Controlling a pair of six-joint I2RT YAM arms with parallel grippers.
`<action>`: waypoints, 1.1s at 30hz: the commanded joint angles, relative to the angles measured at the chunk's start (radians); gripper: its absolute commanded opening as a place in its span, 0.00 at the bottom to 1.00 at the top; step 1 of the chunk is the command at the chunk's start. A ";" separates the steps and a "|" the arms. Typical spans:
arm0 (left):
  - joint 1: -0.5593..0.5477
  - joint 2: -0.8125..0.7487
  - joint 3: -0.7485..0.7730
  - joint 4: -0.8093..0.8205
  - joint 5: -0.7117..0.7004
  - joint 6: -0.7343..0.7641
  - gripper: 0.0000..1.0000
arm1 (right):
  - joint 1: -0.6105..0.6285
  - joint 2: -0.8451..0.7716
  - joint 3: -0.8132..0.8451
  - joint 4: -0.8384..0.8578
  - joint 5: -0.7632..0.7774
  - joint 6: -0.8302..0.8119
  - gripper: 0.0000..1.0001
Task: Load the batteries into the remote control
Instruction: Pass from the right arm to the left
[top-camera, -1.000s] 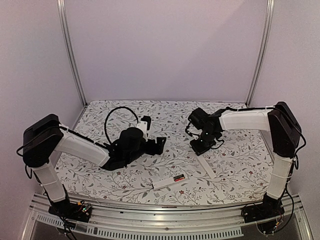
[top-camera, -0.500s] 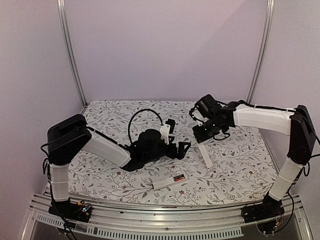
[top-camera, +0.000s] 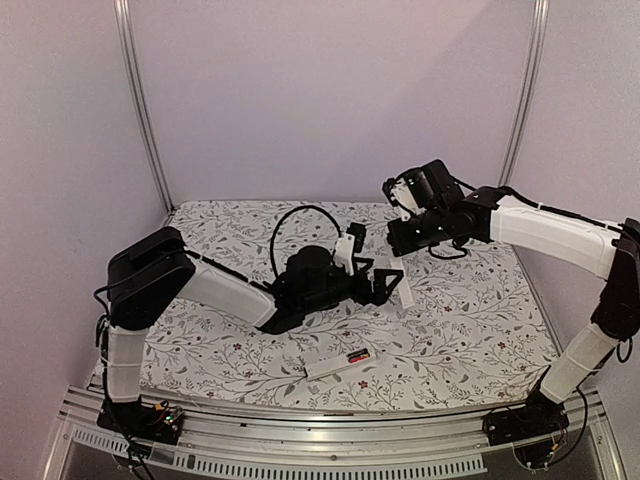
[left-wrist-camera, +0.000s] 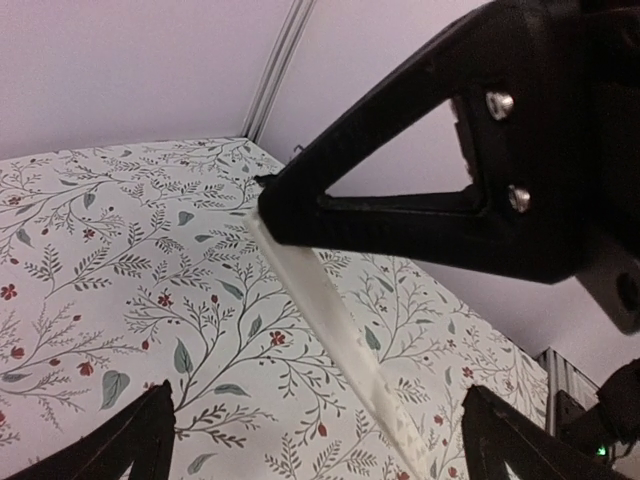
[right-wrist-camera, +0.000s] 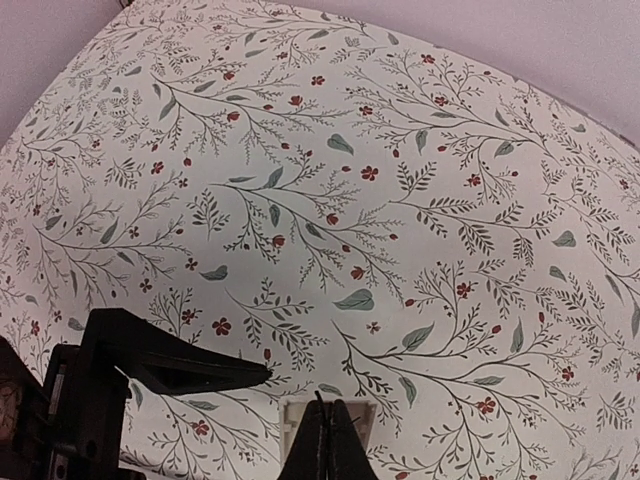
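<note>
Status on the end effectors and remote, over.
Left end effector open, at cover strip. Right end effector shut on cover strip. Remote control near front edge, untouched. No obstruction seen.

You see: cloth (top-camera: 470, 340) under remote control (top-camera: 325, 368) matt, printed; remote smooth wht plastic; cover strip (left-wrist-camera: 330, 320) beyond remote wht plastic, ridged edge; right gripper (left-wrist-camera: 265, 202) beyond remote too, matt blk plastic, shiny metal screws (left-wrist-camera: 497, 103).
</note>
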 joint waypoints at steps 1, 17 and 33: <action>-0.009 0.046 0.063 -0.024 0.032 -0.015 1.00 | 0.014 -0.031 0.028 0.016 -0.005 0.007 0.00; 0.010 0.078 0.089 0.036 0.074 -0.092 0.46 | 0.031 -0.049 0.048 0.025 -0.019 0.003 0.00; 0.025 -0.043 -0.030 0.143 0.065 -0.016 0.00 | 0.030 -0.112 0.077 0.048 -0.225 -0.154 0.33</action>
